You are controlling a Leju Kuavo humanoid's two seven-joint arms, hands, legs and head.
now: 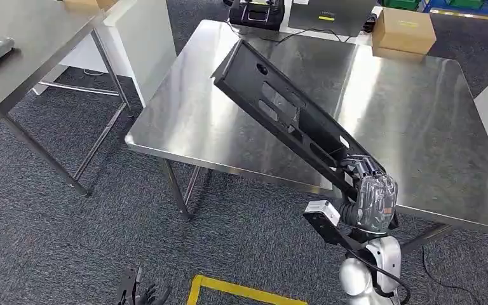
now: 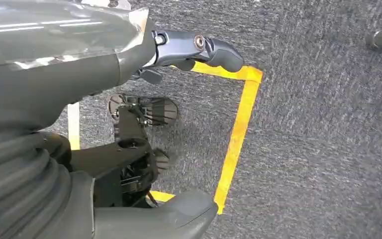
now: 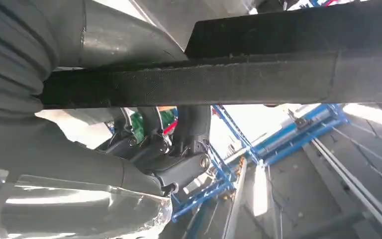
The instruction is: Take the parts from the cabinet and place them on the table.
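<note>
A: What lies around the steel table [image 1: 413, 133]?

B: At its far edge, top of the head view, a cardboard box [image 1: 404, 30] sits right of centre, with a dark laptop or monitor panel and a black device [image 1: 257, 13] to its left, a cable running between them. A second steel table [image 1: 22, 47] fills the upper left, separated by a gap of grey carpet [image 1: 70, 241]. Yellow floor tape [image 1: 241, 291] marks a corner at the bottom centre.

A: And the part?

B: The long black part [image 1: 289, 117] slants from the lower right up toward the centre top, raised at an angle over the table's near half. Its lower end is grasped by the right hand [image 1: 365, 184], just at the table's front edge. In the right wrist view the part [image 3: 219, 82] crosses the frame as a dark bar with fingers [image 3: 179, 164] curled beneath it.

A: The other hand?

B: The left hand [image 2: 144, 124] hangs over the carpet beside the tape, fingers spread apart and empty; it also shows at the bottom left of the head view.

A: Any readable writing?

B: None. The box carries a yellowish label too small to read.
</note>
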